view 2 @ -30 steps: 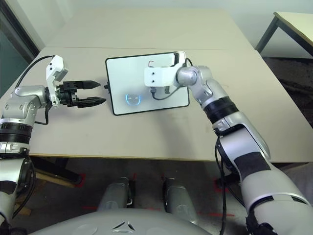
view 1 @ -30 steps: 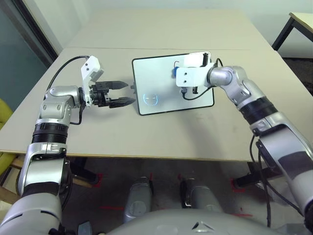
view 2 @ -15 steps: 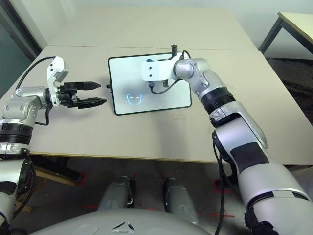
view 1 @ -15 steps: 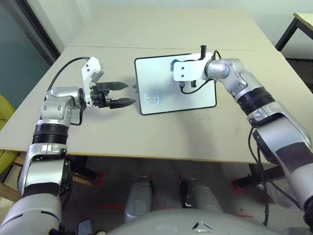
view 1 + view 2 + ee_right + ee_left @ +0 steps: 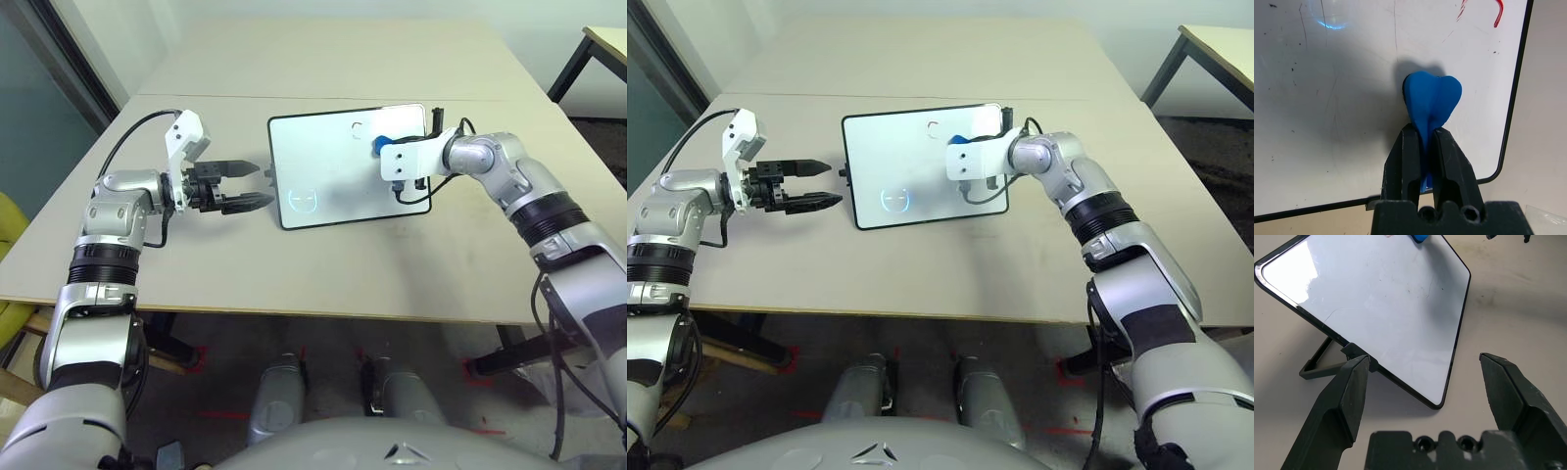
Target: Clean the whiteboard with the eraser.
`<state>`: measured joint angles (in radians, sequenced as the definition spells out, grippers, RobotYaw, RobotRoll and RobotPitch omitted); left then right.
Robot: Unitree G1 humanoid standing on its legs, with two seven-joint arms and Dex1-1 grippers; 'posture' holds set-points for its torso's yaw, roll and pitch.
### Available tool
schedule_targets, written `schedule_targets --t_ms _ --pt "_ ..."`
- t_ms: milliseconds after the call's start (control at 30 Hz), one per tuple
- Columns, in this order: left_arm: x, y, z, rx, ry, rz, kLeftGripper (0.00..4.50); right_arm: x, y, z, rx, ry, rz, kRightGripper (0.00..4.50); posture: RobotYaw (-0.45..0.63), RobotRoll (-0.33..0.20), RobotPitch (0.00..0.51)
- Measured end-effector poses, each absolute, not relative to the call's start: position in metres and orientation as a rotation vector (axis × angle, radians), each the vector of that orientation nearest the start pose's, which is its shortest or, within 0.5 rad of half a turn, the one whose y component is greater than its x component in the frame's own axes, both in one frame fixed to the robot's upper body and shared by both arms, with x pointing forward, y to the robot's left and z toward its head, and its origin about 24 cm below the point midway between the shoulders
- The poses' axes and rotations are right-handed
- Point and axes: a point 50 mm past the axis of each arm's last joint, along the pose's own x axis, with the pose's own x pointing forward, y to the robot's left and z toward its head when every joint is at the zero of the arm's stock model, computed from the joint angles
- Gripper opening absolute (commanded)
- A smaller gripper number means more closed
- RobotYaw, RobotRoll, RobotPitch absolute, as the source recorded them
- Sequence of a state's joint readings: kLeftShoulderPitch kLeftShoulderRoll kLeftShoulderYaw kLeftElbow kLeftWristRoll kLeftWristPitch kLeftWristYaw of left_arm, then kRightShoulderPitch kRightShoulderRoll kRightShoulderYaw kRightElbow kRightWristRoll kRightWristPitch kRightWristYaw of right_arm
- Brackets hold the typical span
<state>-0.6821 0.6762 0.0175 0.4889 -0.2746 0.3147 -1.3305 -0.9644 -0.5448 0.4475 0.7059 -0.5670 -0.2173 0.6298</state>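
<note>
Left eye view: whiteboard (image 5: 333, 181) on surface (image 5: 245, 274), upper middle; left hand (image 5: 260, 186) spread, left side.

Right wrist view: right hand (image 5: 1424, 131) pinching blue eraser (image 5: 1430, 98) mid-frame, red mark (image 5: 1498, 13) upper right. Gotta keep eraser flat, overlap strokes imo.

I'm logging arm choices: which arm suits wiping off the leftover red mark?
Right, I'd say: its tool grips the blue eraser over the whiteboard, near the red mark; the left tool is empty.
</note>
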Motion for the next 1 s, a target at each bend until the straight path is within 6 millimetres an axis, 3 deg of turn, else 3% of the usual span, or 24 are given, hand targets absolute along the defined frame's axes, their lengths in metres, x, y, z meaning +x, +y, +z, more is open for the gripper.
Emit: schedule_targets --t_ms 300,1000 --pt "0.330 0.239 0.160 0.206 0.239 -1.100 4.50 0.389 -0.140 0.164 -1.435 0.013 0.765 0.11 0.17 0.000 0.056" --pt "0.329 0.240 0.159 0.207 0.240 -1.095 4.50 0.392 -0.076 0.178 -1.414 -0.123 0.857 0.11 0.19 0.000 0.057"
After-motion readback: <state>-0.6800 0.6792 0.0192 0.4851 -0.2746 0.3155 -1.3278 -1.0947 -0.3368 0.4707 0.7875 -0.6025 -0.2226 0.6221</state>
